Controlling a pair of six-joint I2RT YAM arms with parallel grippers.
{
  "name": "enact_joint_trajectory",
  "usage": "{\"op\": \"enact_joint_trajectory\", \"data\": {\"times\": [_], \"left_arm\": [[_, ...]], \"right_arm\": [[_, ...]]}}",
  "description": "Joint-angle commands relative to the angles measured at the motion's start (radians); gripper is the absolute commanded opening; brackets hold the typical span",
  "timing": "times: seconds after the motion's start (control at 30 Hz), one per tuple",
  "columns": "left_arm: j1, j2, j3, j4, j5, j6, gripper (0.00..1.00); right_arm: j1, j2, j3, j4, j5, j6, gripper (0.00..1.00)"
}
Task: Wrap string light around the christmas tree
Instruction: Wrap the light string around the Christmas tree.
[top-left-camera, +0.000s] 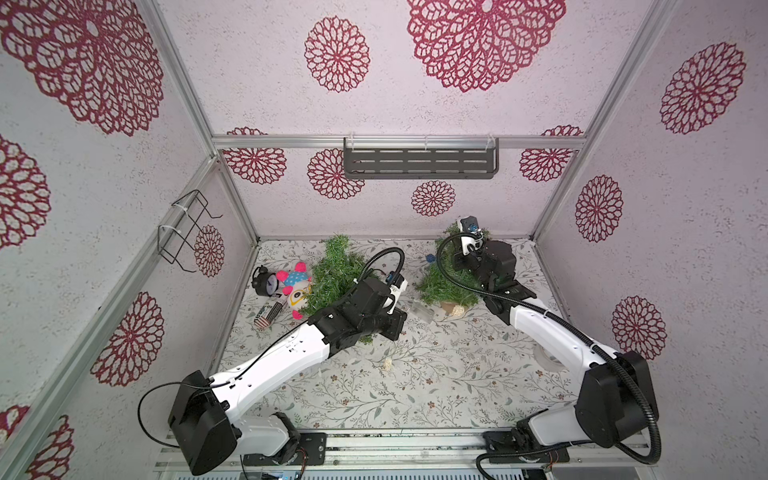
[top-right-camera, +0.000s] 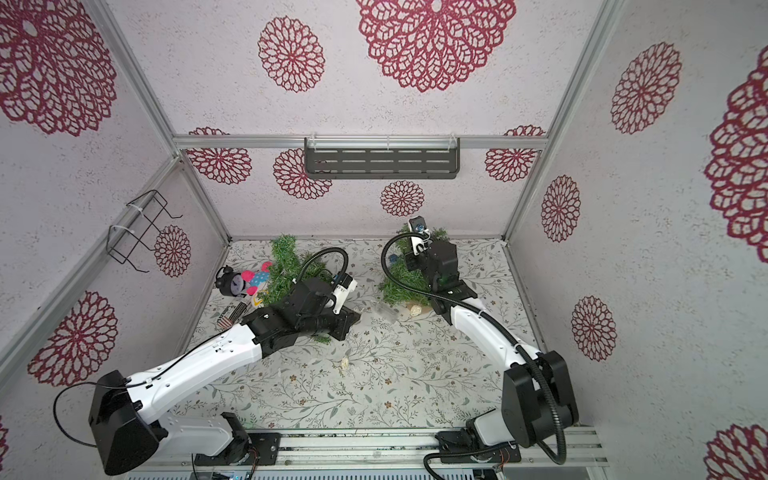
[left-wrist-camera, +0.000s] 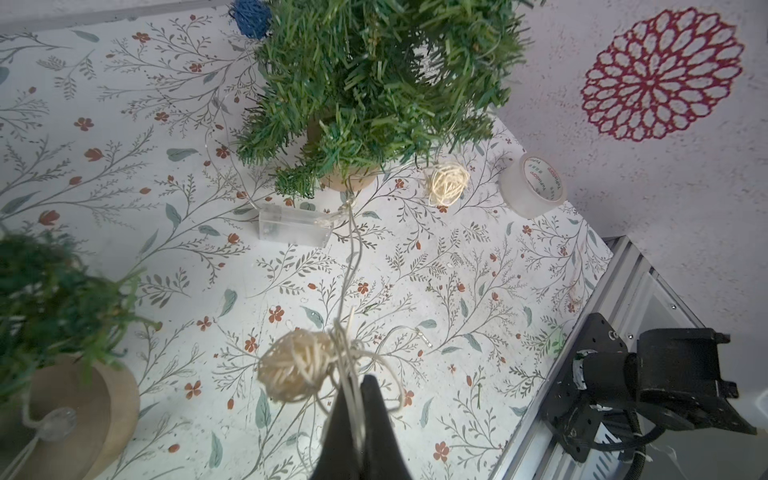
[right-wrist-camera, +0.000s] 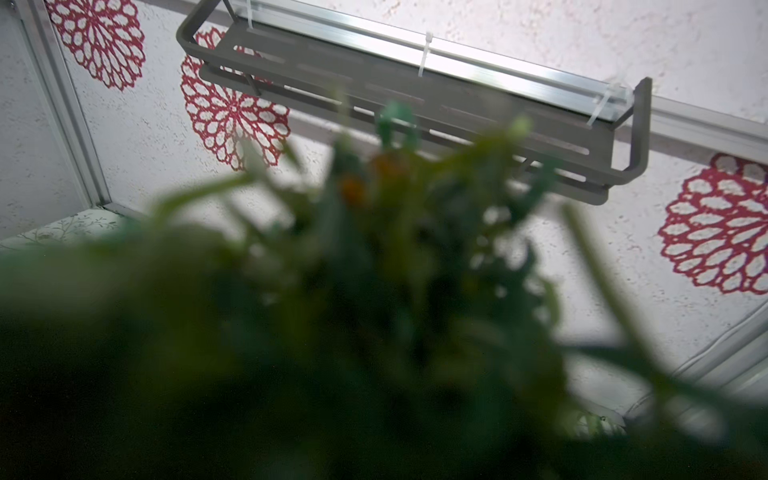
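Observation:
The string light's clear battery box lies on the table in front of the right-hand christmas tree. Its thin pale wire runs from the box to my left gripper, which is shut on several strands of it. A cream rattan ball is tangled in the wire beside the fingertips. More wire loops past the tree's lower branches. My right arm's wrist sits against that tree's top. Its jaws are buried in blurred foliage.
A second small tree stands at the left behind my left arm, with a clock, a plush toy and a striped can. A wire ball, a tape roll and a blue ball lie round the right tree.

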Motion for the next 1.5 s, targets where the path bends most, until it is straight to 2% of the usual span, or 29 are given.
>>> {"op": "enact_joint_trajectory", "data": {"times": [0.0, 0.3, 0.4, 0.53, 0.73, 0.97, 1.17, 1.33, 1.47], "left_arm": [[-0.01, -0.015, 0.011, -0.005, 0.004, -0.01, 0.0], [-0.041, -0.032, -0.031, -0.005, 0.07, -0.058, 0.0], [-0.058, -0.003, -0.056, 0.002, 0.092, -0.064, 0.0], [-0.062, 0.072, -0.062, 0.06, 0.111, -0.055, 0.0], [-0.049, 0.218, 0.063, 0.057, 0.08, 0.04, 0.0], [0.038, 0.304, 0.18, -0.044, 0.013, 0.095, 0.0], [0.123, 0.323, 0.219, -0.064, -0.026, 0.08, 0.0], [0.23, 0.356, 0.258, -0.075, -0.076, 0.055, 0.0], [0.273, 0.405, 0.31, -0.083, -0.111, 0.047, 0.0]], "right_arm": [[-0.031, -0.066, -0.006, 0.012, -0.054, -0.102, 0.0], [-0.195, -0.164, -0.035, -0.041, -0.301, -0.105, 0.0], [-0.221, -0.176, -0.008, -0.088, -0.321, -0.129, 0.0], [-0.252, -0.198, -0.006, -0.09, -0.381, -0.086, 0.0], [-0.252, -0.245, -0.057, -0.087, -0.436, -0.047, 0.0], [-0.254, -0.311, -0.081, -0.157, -0.437, -0.072, 0.0], [-0.256, -0.336, -0.093, -0.159, -0.442, -0.07, 0.0], [-0.257, -0.348, -0.098, -0.159, -0.437, -0.076, 0.0], [-0.26, -0.357, -0.099, -0.171, -0.443, -0.083, 0.0]]}}
